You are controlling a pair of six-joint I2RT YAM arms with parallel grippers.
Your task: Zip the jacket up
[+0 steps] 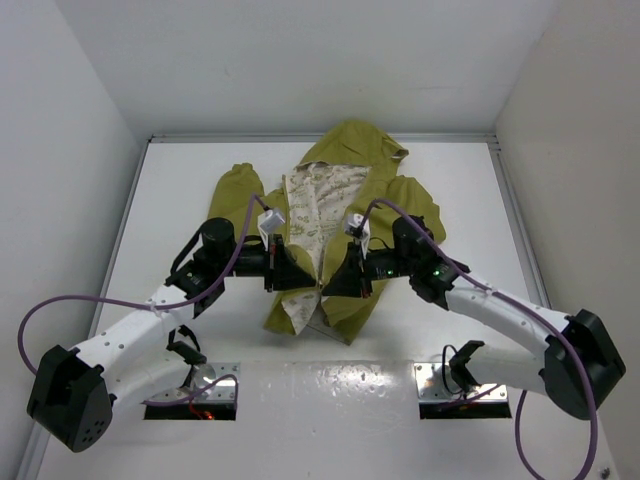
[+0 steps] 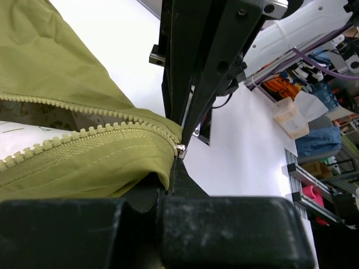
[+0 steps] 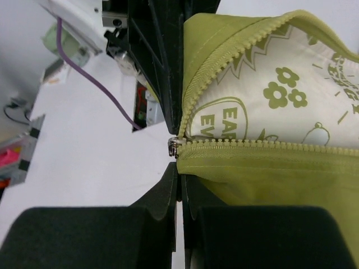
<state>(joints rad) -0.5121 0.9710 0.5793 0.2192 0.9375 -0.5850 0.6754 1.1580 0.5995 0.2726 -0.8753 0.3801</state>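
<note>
The olive-green jacket (image 1: 350,190) lies open on the white table, hood at the back, with its cream printed lining (image 1: 315,210) showing. The two zipper rows join only at the bottom hem, where the metal slider (image 3: 174,147) sits; the slider also shows in the left wrist view (image 2: 180,149). My left gripper (image 1: 302,282) is shut, with the hem fabric (image 2: 112,162) pinched at its tips (image 2: 171,168). My right gripper (image 1: 332,288) comes in from the right. It is shut at the hem just under the slider (image 3: 180,174). The two grippers' tips almost touch.
White walls stand close on the left, right and back. Two cut-outs in the table hold small black fixtures (image 1: 205,395) (image 1: 462,385). Purple cables (image 1: 60,310) loop off both arms. Shelves with clutter (image 2: 320,140) lie beyond the table edge.
</note>
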